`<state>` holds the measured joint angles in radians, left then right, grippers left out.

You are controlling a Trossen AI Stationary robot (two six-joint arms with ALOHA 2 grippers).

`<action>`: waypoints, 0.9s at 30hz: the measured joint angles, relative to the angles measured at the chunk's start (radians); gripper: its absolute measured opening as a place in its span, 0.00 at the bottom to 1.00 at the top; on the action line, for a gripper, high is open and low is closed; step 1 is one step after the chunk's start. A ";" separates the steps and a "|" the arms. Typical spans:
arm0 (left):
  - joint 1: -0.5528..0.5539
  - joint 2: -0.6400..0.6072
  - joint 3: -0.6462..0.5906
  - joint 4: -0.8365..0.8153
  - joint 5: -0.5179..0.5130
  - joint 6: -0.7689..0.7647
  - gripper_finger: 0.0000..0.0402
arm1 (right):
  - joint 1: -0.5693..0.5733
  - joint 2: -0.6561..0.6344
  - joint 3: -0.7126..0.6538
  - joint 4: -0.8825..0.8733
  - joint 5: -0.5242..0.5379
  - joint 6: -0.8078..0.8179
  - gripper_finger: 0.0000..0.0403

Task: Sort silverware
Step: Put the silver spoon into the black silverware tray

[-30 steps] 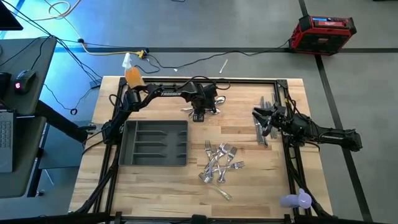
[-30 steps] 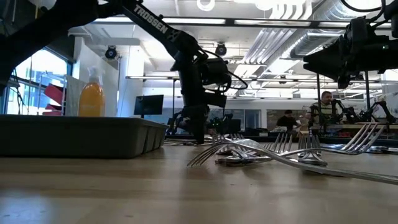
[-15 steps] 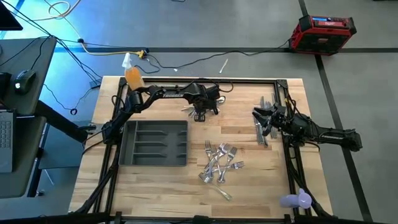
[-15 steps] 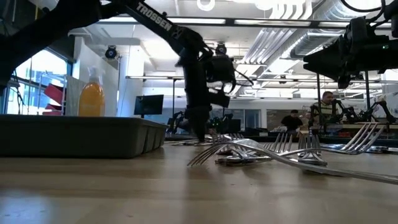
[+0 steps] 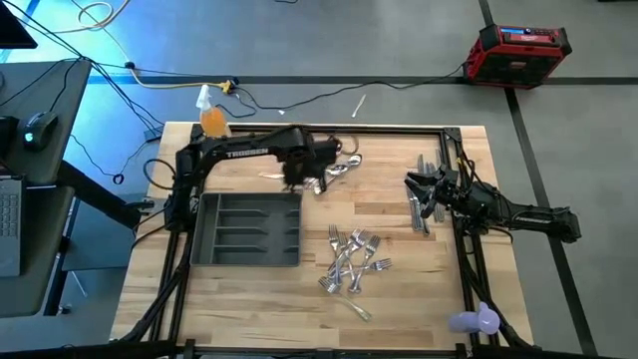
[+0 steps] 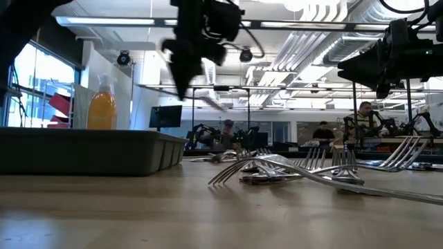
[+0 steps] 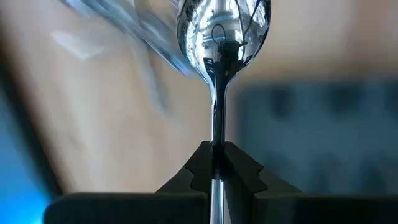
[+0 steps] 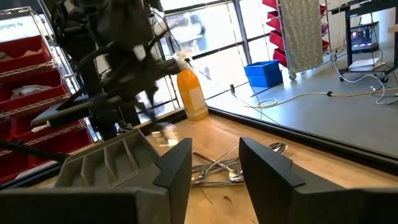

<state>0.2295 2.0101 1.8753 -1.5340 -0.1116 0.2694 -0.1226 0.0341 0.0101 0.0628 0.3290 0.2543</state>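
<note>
Here, left claw (image 7: 214, 163) pinching spoon (image 7: 222, 31), above tray's (image 5: 211, 249) far edge

My left arm reaches across the far side of the table, its wrist raised above the surface, and my left gripper (image 7: 215, 163) has its fingers (image 7: 242, 167) pressed together around the thin stem of a spoon (image 7: 222, 37). My right arm is held raised at the right side of the table, pointing inward, with my right gripper (image 8: 214, 163) hanging there, its two fingers apart and nothing between them.
</note>
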 joint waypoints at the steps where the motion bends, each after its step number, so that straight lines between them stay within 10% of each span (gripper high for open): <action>1: -0.007 -0.016 -0.019 -0.035 0.022 -0.017 0.00 | 0.000 0.000 0.000 0.000 0.000 0.000 0.30; 16: 0.055 -0.265 -0.535 0.067 0.200 -0.077 0.00 | 0.000 0.000 0.000 0.007 -0.004 -0.008 0.30; 27: 0.156 -0.241 -0.633 0.245 0.252 0.003 0.00 | -0.003 0.000 0.000 0.016 0.012 -0.011 0.30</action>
<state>0.3850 1.7687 1.2425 -1.2890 0.1408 0.2728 -0.1252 0.0341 0.0101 0.0792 0.3412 0.2428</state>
